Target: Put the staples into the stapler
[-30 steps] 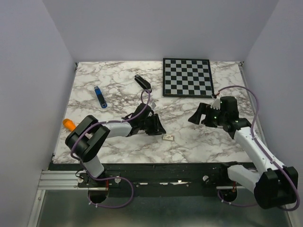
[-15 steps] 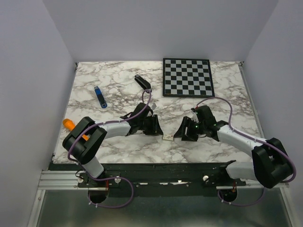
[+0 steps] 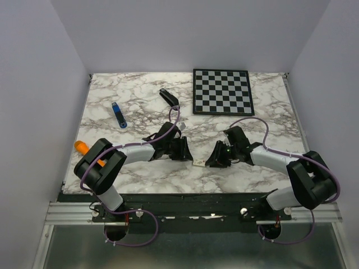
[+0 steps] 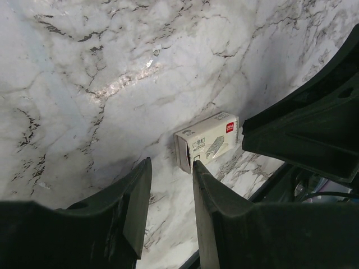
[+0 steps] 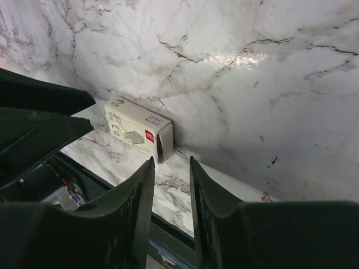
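Only the wrist views showed the print and open end of the white staple box, which lay just ahead of the left tool and the right tool. Both tools were slightly parted and empty.

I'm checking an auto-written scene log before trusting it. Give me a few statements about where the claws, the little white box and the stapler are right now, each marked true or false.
1. The small white box lies on the marble table between the left claw and the right claw. True.
2. The left claw is shut on the box. False: its fingers stand apart with only marble between them, and the box lies beyond the tips.
3. The black stapler rests on the chessboard. False: it lies on the marble to the board's left.
4. An orange object sits near the table's left edge. True.
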{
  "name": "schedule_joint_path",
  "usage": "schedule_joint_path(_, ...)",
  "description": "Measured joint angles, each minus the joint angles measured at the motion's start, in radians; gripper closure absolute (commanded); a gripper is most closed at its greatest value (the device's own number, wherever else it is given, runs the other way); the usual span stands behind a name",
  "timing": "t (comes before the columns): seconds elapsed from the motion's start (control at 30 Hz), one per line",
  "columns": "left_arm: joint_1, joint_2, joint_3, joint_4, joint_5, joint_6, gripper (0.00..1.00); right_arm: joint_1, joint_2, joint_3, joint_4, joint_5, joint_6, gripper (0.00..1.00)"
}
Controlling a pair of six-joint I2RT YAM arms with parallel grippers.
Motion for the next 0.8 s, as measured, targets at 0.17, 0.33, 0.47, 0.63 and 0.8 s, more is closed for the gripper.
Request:
schedule_joint_path(0.17,0.0,0.0,0.0,0.0,0.0,0.003,0.56,0.001,0.016,0.006,0.011,0.004,0.005,0.67)
schedule_joint_path(0.33,0.0,0.0,0.0,0.0,0.0,0.003,0.56,0.002,0.032,0.01,0.019,0.006,0.004,0.71)
schedule_joint_path(0.47,0.0,0.0,0.0,0.0,0.0,0.003,0.57,0.002,0.045,0.01,0.026,0.006,0.004,0.73)
schedule_joint_path(0.63,0.0,0.0,0.0,0.0,0.003,0.003,0.57,0.002,0.048,0.011,0.031,0.006,0.003,0.76)
schedule_joint_path(0.8,-0.002,0.0,0.0,0.001,0.014,0.003,0.57,0.007,0.048,0.013,0.031,0.007,-0.001,0.78)
